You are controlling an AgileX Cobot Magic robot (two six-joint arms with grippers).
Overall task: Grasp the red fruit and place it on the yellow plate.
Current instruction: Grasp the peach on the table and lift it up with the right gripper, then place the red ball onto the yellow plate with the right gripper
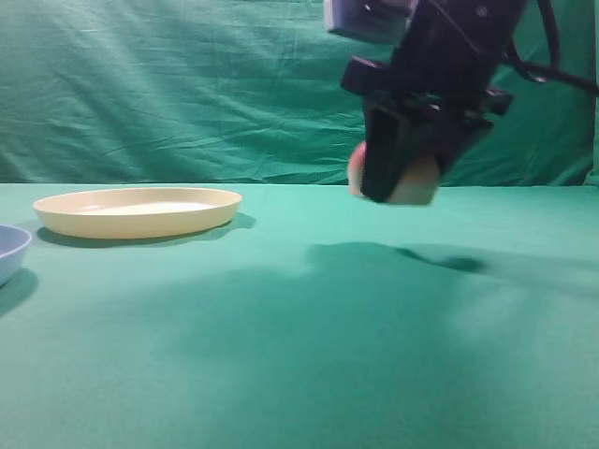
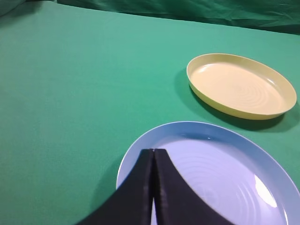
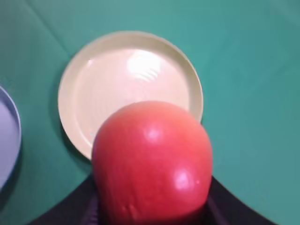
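My right gripper (image 1: 401,182) is shut on the red fruit (image 1: 418,184) and holds it in the air above the green table, right of centre. In the right wrist view the red fruit (image 3: 152,164) fills the space between the dark fingers (image 3: 70,213), with the yellow plate (image 3: 117,75) lying empty beyond it. The yellow plate (image 1: 140,223) rests at the left of the table, well apart from the fruit. My left gripper (image 2: 153,152) is shut with nothing in it and hovers over a light blue dish; the yellow plate (image 2: 239,84) is beyond it to the right.
A light blue dish (image 2: 220,173) sits next to the yellow plate, showing at the left edge (image 1: 11,245) and in the right wrist view (image 3: 7,136). A green cloth (image 1: 281,327) covers the table, and a green curtain hangs behind.
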